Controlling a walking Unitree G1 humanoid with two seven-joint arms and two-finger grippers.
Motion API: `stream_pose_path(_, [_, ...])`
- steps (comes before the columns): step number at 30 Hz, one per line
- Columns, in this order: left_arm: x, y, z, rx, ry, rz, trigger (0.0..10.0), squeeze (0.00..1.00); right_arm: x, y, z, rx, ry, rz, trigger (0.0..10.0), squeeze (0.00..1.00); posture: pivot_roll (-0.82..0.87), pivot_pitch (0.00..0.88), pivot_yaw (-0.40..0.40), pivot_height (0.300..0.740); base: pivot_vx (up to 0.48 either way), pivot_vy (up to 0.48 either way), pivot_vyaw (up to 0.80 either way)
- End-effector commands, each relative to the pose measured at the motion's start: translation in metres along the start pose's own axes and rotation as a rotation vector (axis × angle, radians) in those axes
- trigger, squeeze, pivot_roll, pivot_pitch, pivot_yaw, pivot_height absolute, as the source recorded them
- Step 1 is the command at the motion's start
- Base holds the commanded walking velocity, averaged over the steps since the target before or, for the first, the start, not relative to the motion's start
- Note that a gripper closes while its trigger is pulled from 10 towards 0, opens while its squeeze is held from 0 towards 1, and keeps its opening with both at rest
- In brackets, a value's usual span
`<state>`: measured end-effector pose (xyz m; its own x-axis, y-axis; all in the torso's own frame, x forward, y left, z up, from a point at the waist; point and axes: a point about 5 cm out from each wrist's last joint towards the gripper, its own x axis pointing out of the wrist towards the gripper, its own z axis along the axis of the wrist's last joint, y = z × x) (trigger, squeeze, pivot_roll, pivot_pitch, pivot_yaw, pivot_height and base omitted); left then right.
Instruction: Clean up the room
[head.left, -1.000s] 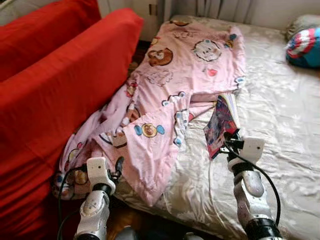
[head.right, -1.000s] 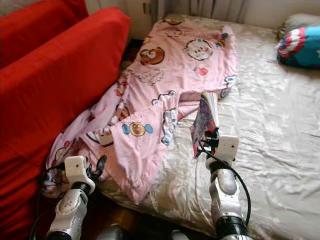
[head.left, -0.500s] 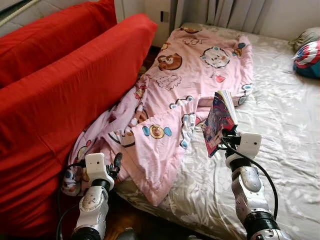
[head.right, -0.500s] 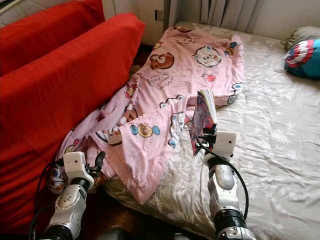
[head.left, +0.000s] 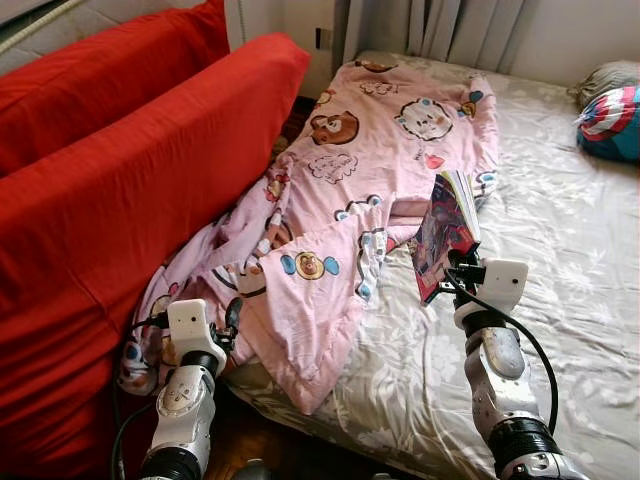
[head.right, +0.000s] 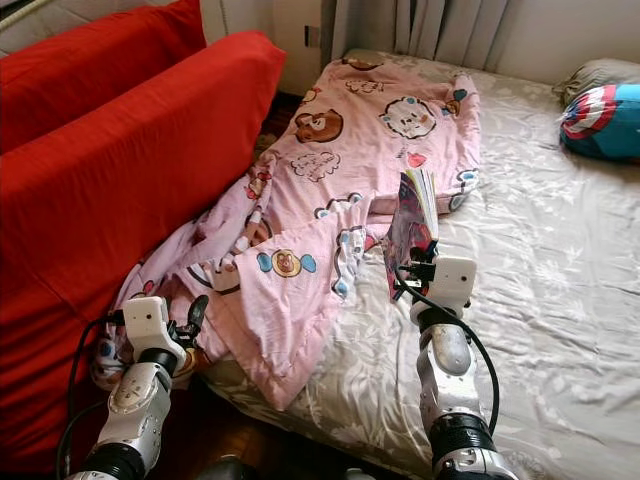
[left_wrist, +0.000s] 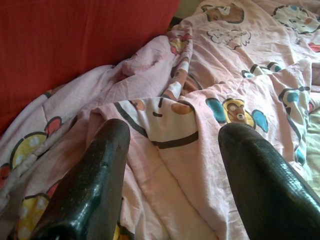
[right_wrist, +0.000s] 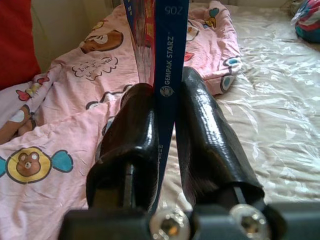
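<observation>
A pink cartoon-print blanket (head.left: 360, 180) lies crumpled over the left side of the bed (head.left: 570, 250) and hangs off its near edge toward the floor. My right gripper (head.left: 452, 268) is shut on a thin colourful book (head.left: 443, 228), held upright above the sheet just right of the blanket; the blue spine (right_wrist: 167, 75) sits pinched between the black fingers (right_wrist: 200, 125). My left gripper (left_wrist: 172, 145) is open low at the bed's near left corner, its fingers (left_wrist: 95, 175) pointing at the blanket's hanging folds (left_wrist: 165, 165) without touching them.
A red sofa (head.left: 110, 180) with big cushions stands close along the bed's left side, leaving a narrow gap. A blue, red and white round cushion (head.left: 612, 120) lies at the bed's far right. Curtains (head.left: 450, 25) hang behind the bed. Dark wood floor (head.left: 250, 430) shows below.
The camera view has shifted a little. My right gripper still holds the book upright, slightly farther over the bed. The left arm stays low by the blanket.
</observation>
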<state>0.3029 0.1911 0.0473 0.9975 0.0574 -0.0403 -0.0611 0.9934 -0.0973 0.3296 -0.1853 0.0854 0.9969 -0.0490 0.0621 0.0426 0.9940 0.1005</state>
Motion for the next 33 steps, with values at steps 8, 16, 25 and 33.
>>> stream_pose_path(8, [-0.0108,0.0009,-0.0132,0.003,0.034,0.005,10.0,0.00,-0.0031,-0.0019,-0.0014,-0.005,0.000,0.002,10.0,0.00,-0.04,0.137,-0.042,0.720,0.000,-0.378,-0.76])
stream_pose_path(16, [-0.0150,0.0018,-0.0167,0.006,0.039,0.004,10.0,0.00,-0.0062,-0.0010,-0.0041,-0.009,0.005,0.005,10.0,0.00,-0.04,0.134,-0.041,0.720,0.000,-0.326,-0.73])
stream_pose_path(25, [-0.0158,0.0000,-0.0179,0.012,0.044,-0.008,10.0,0.00,-0.0078,0.0001,-0.0047,-0.010,-0.002,0.007,10.0,0.00,-0.04,0.129,-0.035,0.720,0.000,-0.320,-0.06])
stream_pose_path(33, [-0.0164,-0.0007,-0.0177,0.016,0.042,-0.015,10.0,0.00,-0.0081,0.0026,-0.0055,-0.007,0.002,0.012,10.0,0.00,-0.03,0.147,-0.031,0.720,0.000,-0.350,0.00])
